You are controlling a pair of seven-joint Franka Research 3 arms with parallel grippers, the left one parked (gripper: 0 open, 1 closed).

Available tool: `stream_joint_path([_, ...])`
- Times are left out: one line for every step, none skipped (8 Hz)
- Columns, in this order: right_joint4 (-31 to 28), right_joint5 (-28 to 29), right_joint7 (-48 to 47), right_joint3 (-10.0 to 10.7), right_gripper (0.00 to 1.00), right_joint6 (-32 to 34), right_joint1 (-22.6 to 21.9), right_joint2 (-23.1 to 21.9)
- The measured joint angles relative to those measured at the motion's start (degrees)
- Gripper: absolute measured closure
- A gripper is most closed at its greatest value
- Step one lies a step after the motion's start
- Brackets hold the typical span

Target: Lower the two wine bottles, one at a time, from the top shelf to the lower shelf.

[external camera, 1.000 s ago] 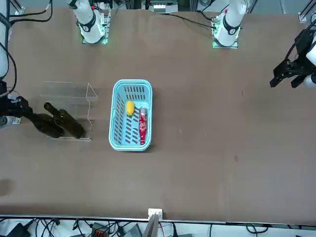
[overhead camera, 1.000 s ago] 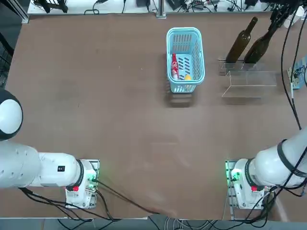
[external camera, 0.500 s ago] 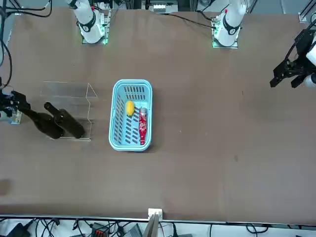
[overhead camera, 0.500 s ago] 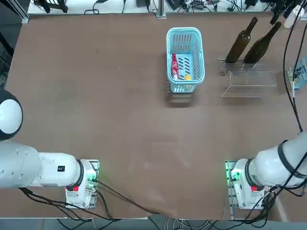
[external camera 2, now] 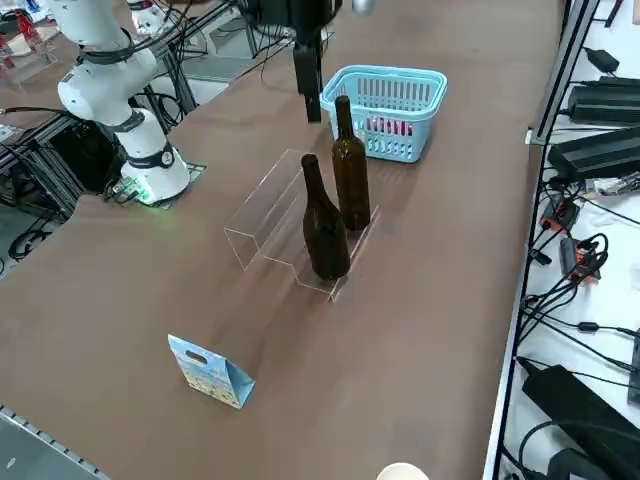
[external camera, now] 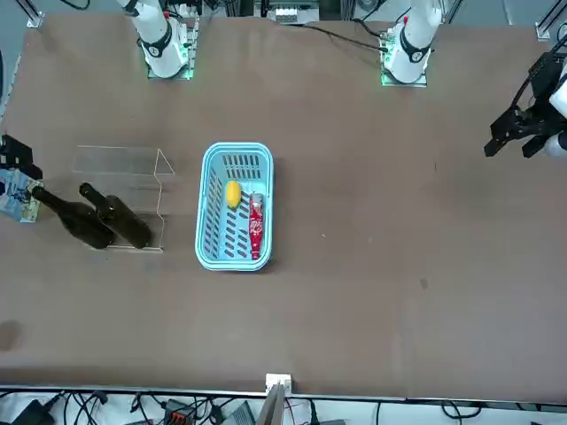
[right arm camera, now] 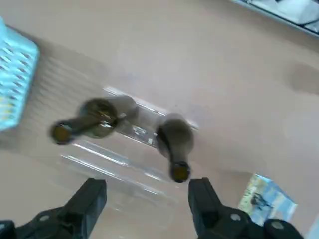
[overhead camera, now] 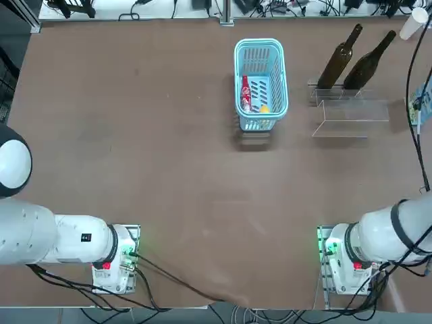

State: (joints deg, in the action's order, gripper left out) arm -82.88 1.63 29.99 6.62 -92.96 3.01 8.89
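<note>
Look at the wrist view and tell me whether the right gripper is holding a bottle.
No, the right gripper is open, with both bottles outside its fingers.

Bottle beside blue basket (external camera 2: 350, 175): dark glass, smooth, glossy. Other bottle (external camera 2: 325, 235): same dark glass, smooth, shiny. Stepped stand (external camera 2: 285, 215): clear acrylic, see-through, smooth, glossy edges. Blue basket (external camera 2: 385, 105): perforated plastic, smooth walls. Small patterned box (external camera 2: 212, 370): printed paper or card, cannot tell which. Desk (external camera 2: 430, 280): brown, smooth, soft sheen. End effector (right arm camera: 144, 211): black, mostly matt; screw heads metallic.
</note>
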Motion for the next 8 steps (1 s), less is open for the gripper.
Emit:
stream_joint_path([0.30,1.19,-3.12,-0.45,0.00,0.74,-0.20,-1.04])
stream_joint_path([0.34,1.70,-6.96,-1.30,0.00,1.32,-0.22,-1.69])
stream_joint_path([0.35,1.85,-11.23,-2.83,0.00,1.63,-0.25,-2.01])
stream_joint_path([0.35,1.89,-15.45,-4.86,0.00,1.77,-0.32,-2.21])
stream_joint_path([0.35,1.90,-18.41,-6.89,0.00,1.89,-0.41,-2.46])
stream_joint_path([0.33,1.87,-20.48,-8.18,0.00,2.32,-0.66,-2.85])
stream_joint_path([-0.05,1.82,-21.78,-8.56,0.00,2.80,-1.22,-3.22])
stream_joint_path([-1.27,1.48,-22.44,-8.59,0.00,2.84,-1.73,-3.69])
